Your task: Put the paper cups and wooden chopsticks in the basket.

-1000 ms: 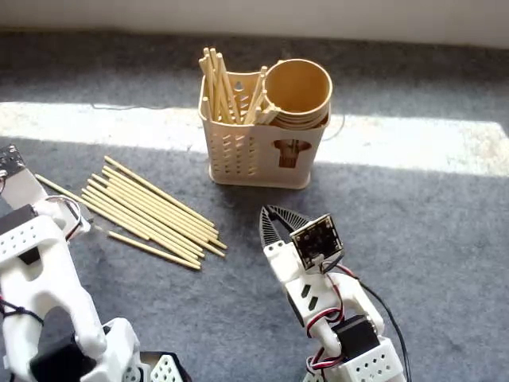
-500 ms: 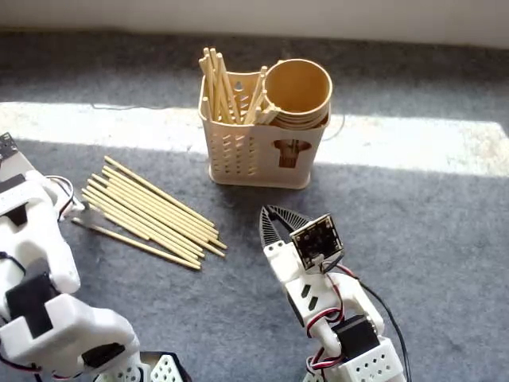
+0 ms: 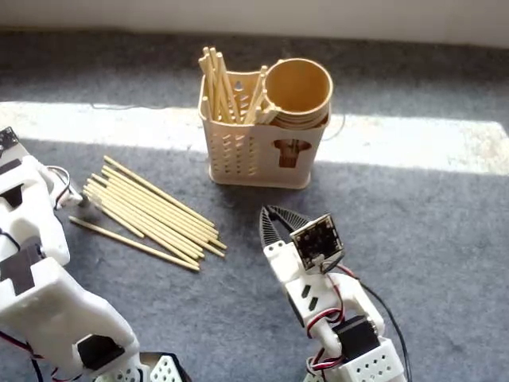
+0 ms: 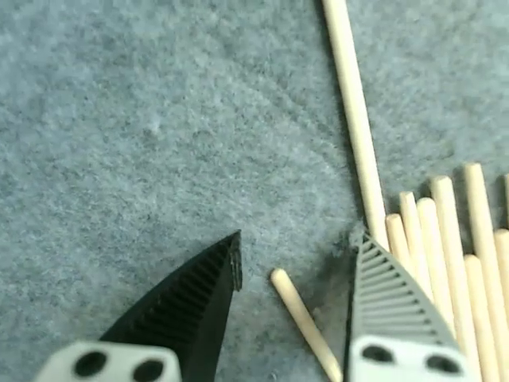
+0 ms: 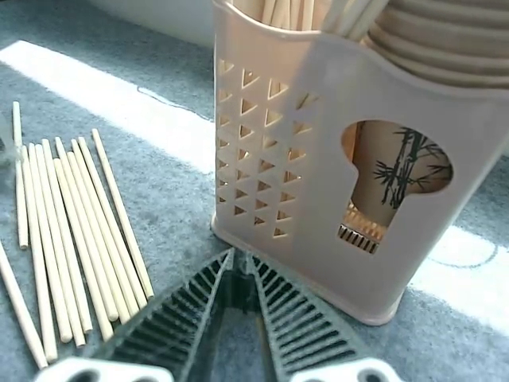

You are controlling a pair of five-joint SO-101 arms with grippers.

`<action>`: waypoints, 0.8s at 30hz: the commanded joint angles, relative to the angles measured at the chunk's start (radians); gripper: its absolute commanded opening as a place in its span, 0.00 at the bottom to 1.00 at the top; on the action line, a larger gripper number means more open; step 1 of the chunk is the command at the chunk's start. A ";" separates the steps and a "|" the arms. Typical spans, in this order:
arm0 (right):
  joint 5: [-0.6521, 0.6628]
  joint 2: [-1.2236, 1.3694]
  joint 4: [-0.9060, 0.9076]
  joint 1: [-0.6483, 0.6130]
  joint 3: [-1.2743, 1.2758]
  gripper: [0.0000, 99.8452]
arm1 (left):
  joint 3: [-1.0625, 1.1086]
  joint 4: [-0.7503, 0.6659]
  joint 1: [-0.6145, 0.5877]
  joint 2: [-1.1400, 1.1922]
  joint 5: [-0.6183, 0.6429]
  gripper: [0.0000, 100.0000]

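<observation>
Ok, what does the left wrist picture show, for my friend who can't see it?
The left gripper hangs open over a grey carpet, with the end of one wooden chopstick lying between its fingers. More chopsticks lie side by side next to one finger.

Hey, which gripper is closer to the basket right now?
Right. The right gripper sits just in front of the basket; the left gripper is at the far end of the loose chopsticks.
</observation>
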 commanded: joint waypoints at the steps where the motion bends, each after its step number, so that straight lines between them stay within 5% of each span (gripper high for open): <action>1: -0.003 -0.008 0.002 -0.007 0.091 0.01 | -0.033 0.026 0.036 0.002 0.014 0.15; 16: -0.003 -0.008 0.002 -0.007 0.091 0.01 | -0.047 0.203 -0.001 -0.056 -0.040 0.14; 24: -0.003 -0.008 0.002 -0.007 0.091 0.01 | -0.110 0.397 -0.004 -0.056 -0.037 0.23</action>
